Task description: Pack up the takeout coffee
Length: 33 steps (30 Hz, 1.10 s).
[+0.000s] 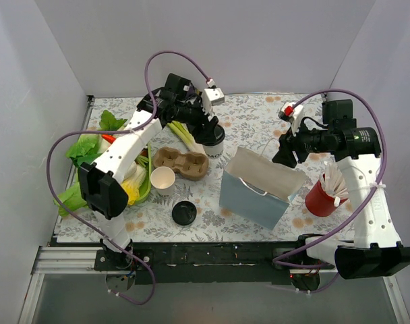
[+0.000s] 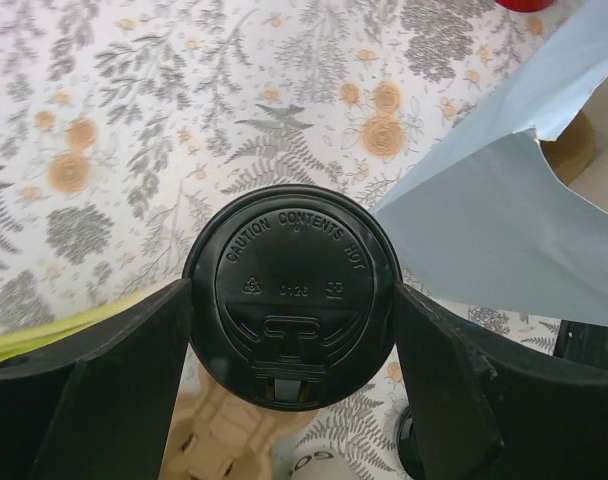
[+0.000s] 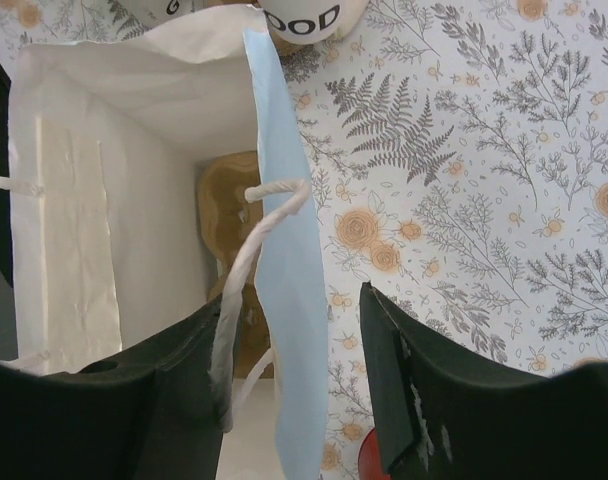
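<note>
The takeout coffee [image 1: 216, 144], a white cup with a black dome lid [image 2: 292, 262], is held in the air beside the back left corner of the light blue paper bag [image 1: 257, 192]. My left gripper [image 1: 212, 133] is shut on it, its fingers [image 2: 134, 380] pressing both sides under the lid [image 2: 292, 292]. The cup's printed side shows at the top of the right wrist view [image 3: 306, 16]. My right gripper [image 1: 284, 158] is open over the bag's back rim [image 3: 292, 300]. The blue wall [image 3: 289, 220] and a white rope handle [image 3: 246, 250] hang between its jaws.
A brown cup carrier [image 1: 182, 163], a lidless white cup [image 1: 163, 179] and a loose black lid [image 1: 184, 212] lie left of the bag. Greens [image 1: 87, 148] fill the left side. A red cup [image 1: 323, 197] with white sticks stands right of the bag. A brown piece [image 3: 224, 215] lies inside the bag.
</note>
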Each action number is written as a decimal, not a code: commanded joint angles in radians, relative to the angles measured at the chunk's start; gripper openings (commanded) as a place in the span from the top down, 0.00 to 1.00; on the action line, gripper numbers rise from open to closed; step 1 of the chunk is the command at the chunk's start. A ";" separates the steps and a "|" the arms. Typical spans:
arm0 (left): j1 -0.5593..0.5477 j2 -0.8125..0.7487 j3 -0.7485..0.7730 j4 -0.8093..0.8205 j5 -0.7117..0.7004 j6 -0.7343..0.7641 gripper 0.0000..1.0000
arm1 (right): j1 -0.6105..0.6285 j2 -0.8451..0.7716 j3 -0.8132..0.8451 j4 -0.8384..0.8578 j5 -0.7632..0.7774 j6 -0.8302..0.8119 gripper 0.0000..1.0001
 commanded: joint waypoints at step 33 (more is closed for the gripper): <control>-0.352 -0.147 0.180 -0.083 0.015 -0.064 1.00 | -0.007 -0.046 0.064 0.034 -0.217 0.040 0.84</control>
